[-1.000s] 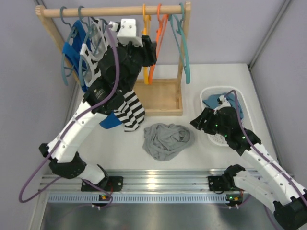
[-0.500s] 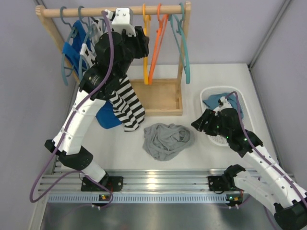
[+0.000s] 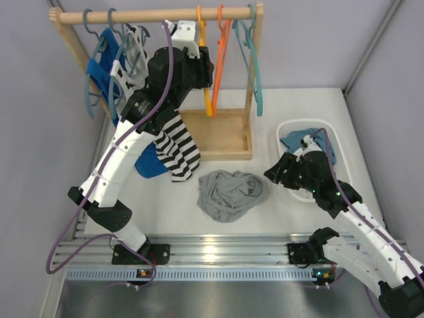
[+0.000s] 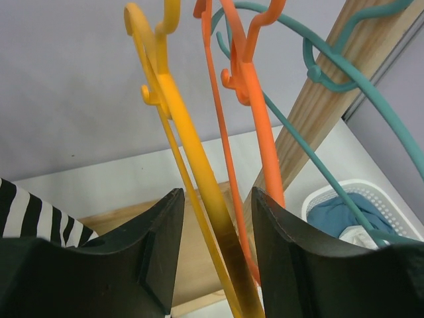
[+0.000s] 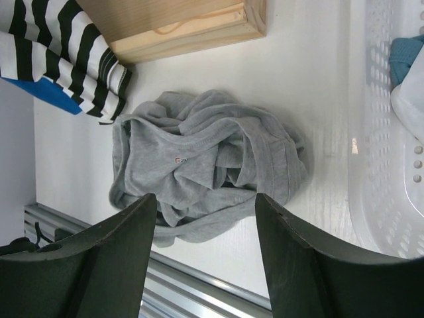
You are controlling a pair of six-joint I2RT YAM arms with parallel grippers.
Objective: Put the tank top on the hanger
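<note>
A wooden clothes rack [image 3: 152,14] stands at the far side of a white surface [image 3: 298,106]. The left gripper [image 4: 215,218] is raised up to the rack's rail. Its jaws are spread open, with the yellow-orange hanger [image 4: 192,152] running between them; whether they touch it cannot be told. That hanger hangs by its hook from the rail, just left of a red-orange hanger [image 3: 218,59] on the same rail. A black-and-white striped top [image 3: 179,149] hangs from the rack's left half.

The grey tank top [image 3: 232,192] lies crumpled on the surface just in front of the rack's base. The right gripper [image 5: 204,199] hovers just to the right of the tank top, jaws partly open and holding nothing. A white basket [image 3: 291,126] of clothes sits to the right of the rack.
</note>
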